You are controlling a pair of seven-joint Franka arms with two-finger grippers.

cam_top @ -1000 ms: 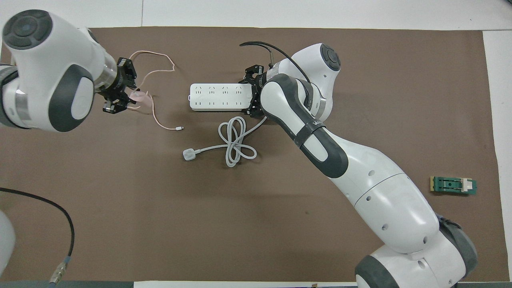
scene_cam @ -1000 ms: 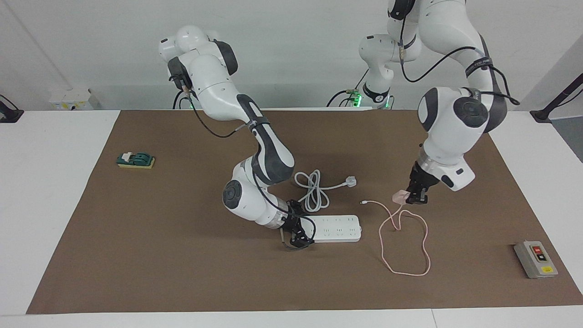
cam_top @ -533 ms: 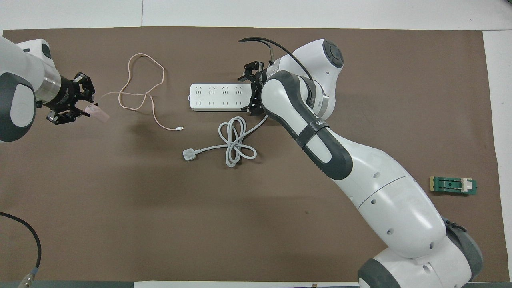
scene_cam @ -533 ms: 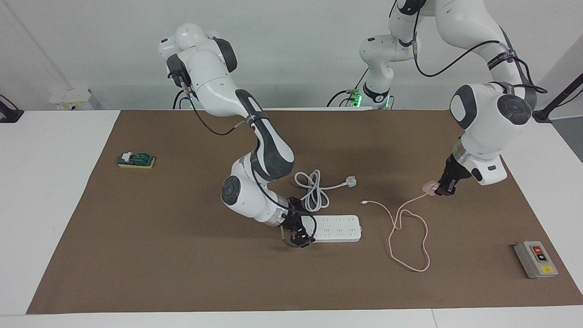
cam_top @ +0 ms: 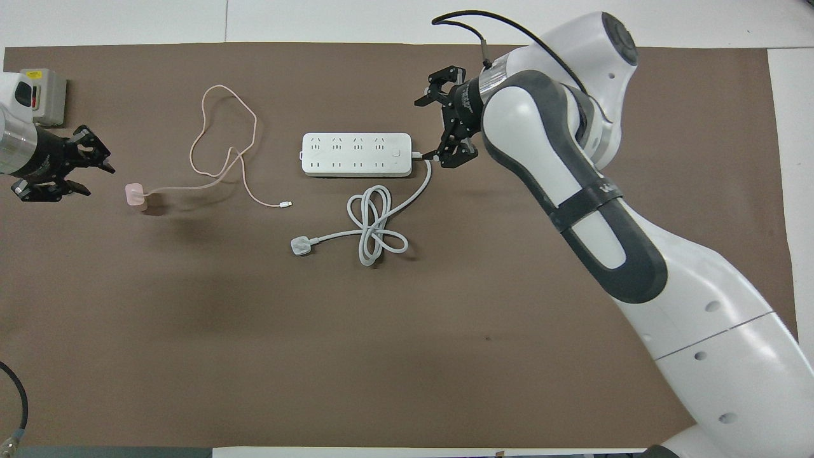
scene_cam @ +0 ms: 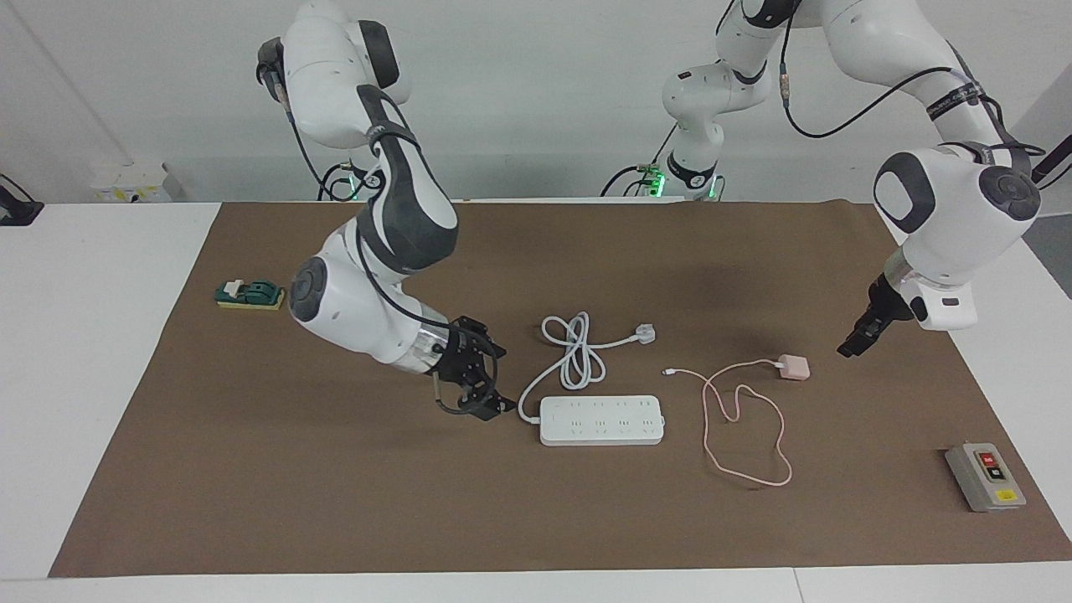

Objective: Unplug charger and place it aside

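Note:
The pale pink charger (scene_cam: 793,367) lies on the brown mat (scene_cam: 335,502), unplugged, toward the left arm's end of the table; it also shows in the overhead view (cam_top: 135,194). Its thin pink cable (scene_cam: 784,440) loops on the mat between it and the white power strip (scene_cam: 601,420). My left gripper (scene_cam: 850,347) is open and empty, beside the charger and apart from it (cam_top: 95,180). My right gripper (scene_cam: 494,381) is open and empty, just off the strip's cord end (cam_top: 434,129).
The strip's thick white cord (scene_cam: 576,352) lies coiled nearer to the robots than the strip, ending in a white plug (scene_cam: 643,333). A grey box with red and yellow buttons (scene_cam: 985,476) sits at the left arm's end. A green block (scene_cam: 249,294) lies at the right arm's end.
My left gripper carried the charger toward the left arm's end, let it go onto the mat and drew away open. My right gripper released the power strip and pulled back.

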